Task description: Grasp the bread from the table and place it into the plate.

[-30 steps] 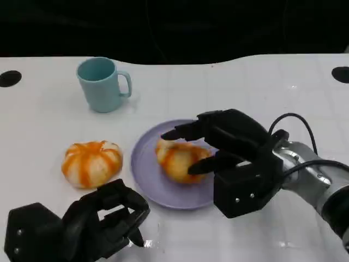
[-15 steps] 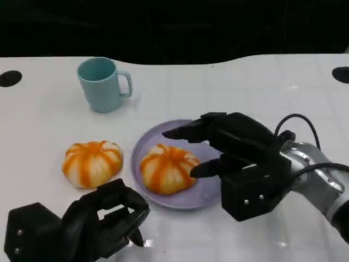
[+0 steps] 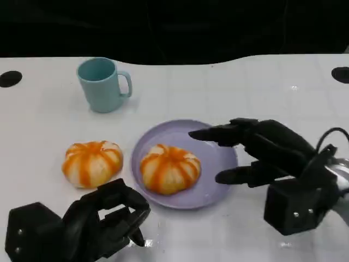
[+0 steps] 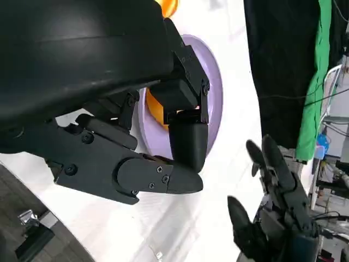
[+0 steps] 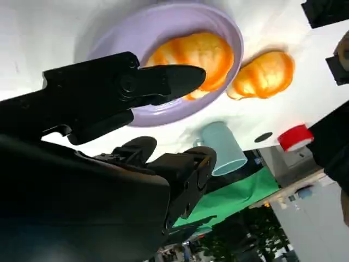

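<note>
An orange-striped bread (image 3: 170,168) (image 5: 196,54) lies on the left part of the purple plate (image 3: 163,131) (image 5: 120,33). My right hand (image 3: 272,158) hovers over the plate's right edge with its fingers spread, holding nothing and clear of the bread. A second bread (image 3: 91,162) (image 5: 264,73) sits on the table left of the plate. My left hand (image 3: 82,224) rests near the table's front edge with fingers curled in on nothing. In the left wrist view the plate (image 4: 212,93), a sliver of bread (image 4: 154,109) and the right hand (image 4: 272,207) appear beyond my left hand's fingers (image 4: 163,177).
A light blue mug (image 3: 102,84) (image 5: 223,147) stands upright at the back left, handle to the right. Black round marks (image 3: 10,78) sit at the table's far corners. A red object (image 5: 294,136) lies beyond the table in the right wrist view.
My right hand has let go of the bread, which settled on the plate's left side. The hand then drew back to the right with its fingers spread. The left hand has not moved.
</note>
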### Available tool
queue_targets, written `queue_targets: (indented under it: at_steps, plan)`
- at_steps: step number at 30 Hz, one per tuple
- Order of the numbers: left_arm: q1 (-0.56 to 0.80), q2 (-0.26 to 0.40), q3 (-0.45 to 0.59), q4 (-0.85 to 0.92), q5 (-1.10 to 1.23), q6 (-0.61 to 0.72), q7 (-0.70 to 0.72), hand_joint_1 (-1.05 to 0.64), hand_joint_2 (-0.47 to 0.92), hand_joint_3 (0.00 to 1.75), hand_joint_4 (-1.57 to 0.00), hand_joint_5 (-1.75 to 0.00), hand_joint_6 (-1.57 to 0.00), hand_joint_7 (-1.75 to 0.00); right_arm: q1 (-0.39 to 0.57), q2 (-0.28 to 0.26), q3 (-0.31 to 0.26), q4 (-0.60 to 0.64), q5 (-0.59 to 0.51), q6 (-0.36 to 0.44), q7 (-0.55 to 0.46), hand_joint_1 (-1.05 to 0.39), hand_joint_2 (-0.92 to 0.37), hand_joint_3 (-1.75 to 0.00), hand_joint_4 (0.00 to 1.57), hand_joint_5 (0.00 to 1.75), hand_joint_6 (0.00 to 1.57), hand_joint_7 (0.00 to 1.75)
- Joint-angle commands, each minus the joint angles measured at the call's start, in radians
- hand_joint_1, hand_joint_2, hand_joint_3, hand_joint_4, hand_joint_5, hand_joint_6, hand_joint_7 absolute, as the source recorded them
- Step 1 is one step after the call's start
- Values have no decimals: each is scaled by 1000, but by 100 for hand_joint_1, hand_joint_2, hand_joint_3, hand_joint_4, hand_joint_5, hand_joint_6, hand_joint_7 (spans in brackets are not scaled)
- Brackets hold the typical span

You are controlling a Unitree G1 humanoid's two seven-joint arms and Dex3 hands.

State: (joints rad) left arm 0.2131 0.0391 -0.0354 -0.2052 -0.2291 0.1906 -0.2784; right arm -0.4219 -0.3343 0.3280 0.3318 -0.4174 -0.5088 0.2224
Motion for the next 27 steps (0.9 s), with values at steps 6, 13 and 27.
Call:
queue_targets:
  at_steps: [6,13,27]
  plan:
    - [2,10,7,2,0,-11,4,-51,92,30,-74,-175,-71,-142,206,-62,-112,-206,177,73,98,-55,-92,-24,56,77,70,11]
    - [4,9,4,-2,-1,-13,2,-51,92,30,-73,-175,-71,-141,331,-87,-183,-309,362,167,213,-48,-92,-31,50,121,84,18]
    - [2,12,4,-4,5,-13,6,-52,92,30,-73,-175,-73,-138,495,-81,-248,-520,530,511,305,-44,-92,-36,57,173,58,129]
